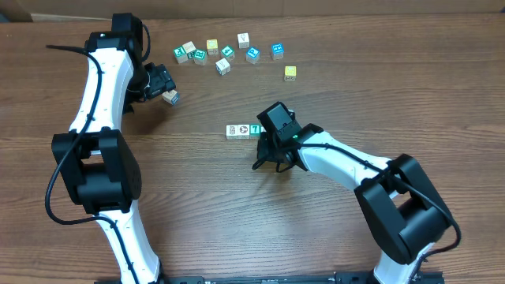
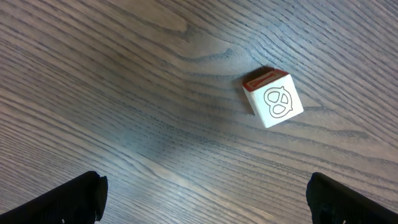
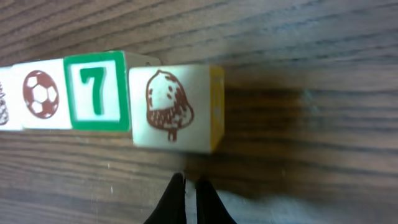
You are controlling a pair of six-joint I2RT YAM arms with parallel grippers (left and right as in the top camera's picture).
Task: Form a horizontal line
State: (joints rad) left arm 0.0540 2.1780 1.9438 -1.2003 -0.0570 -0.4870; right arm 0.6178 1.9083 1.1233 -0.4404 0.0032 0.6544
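Observation:
The horizontal line (image 1: 243, 131) lies mid-table. In the right wrist view it shows the edge of a white cube (image 3: 3, 106), a soccer-ball cube (image 3: 40, 93), a green-framed 7 cube (image 3: 96, 91) and an acorn cube (image 3: 171, 107) with a yellow side. The acorn cube sits slightly nearer the camera than its neighbours. My right gripper (image 3: 191, 186) is shut and empty, its tips just short of the acorn cube; from overhead the right gripper (image 1: 272, 134) hides that cube. My left gripper (image 2: 205, 199) is open above bare wood, with a pretzel-print cube (image 2: 273, 99) lying loose ahead of it.
Several loose cubes (image 1: 227, 52) are scattered along the back of the table. A yellow cube (image 1: 290, 72) lies apart at their right. The pretzel cube (image 1: 170, 98) rests by the left gripper (image 1: 164, 88). The table's far edge is just behind the scattered cubes.

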